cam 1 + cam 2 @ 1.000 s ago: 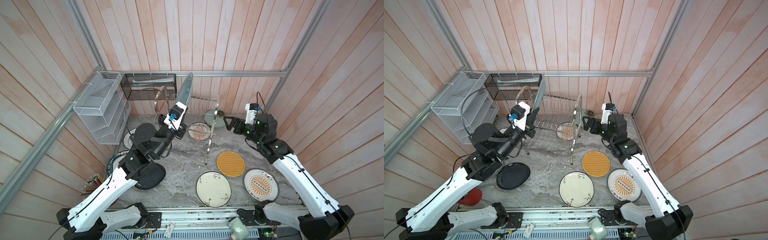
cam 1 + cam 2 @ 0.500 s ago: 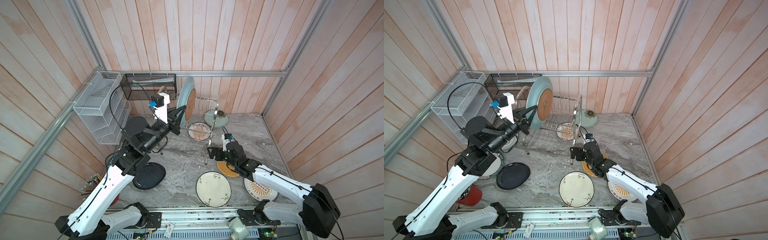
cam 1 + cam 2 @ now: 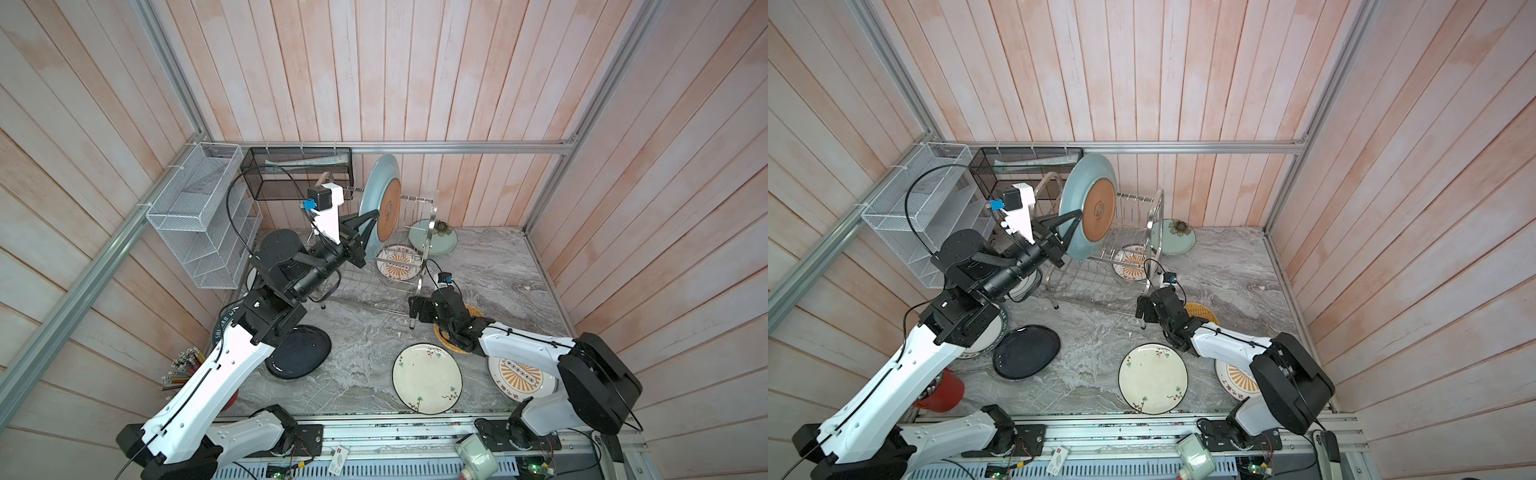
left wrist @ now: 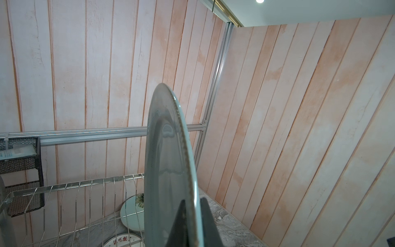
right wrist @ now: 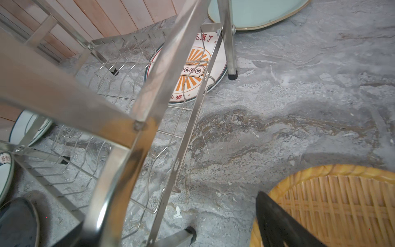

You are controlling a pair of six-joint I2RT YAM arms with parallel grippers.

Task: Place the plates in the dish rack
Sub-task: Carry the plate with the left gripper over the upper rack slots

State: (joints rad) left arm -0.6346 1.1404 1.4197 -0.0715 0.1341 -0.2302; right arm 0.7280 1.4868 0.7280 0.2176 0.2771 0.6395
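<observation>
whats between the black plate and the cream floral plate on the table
Nothing. The strip of grey marble table between the black plate and the cream floral plate is bare, as both top views show.

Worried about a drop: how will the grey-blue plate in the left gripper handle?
Probably slippery: the grey-blue plate looks glossy, and the left gripper pinches only its rim. Likely rigid yet breakable, with an unglazed-looking brown base. Held on edge over the dish rack, it could pivot.
</observation>
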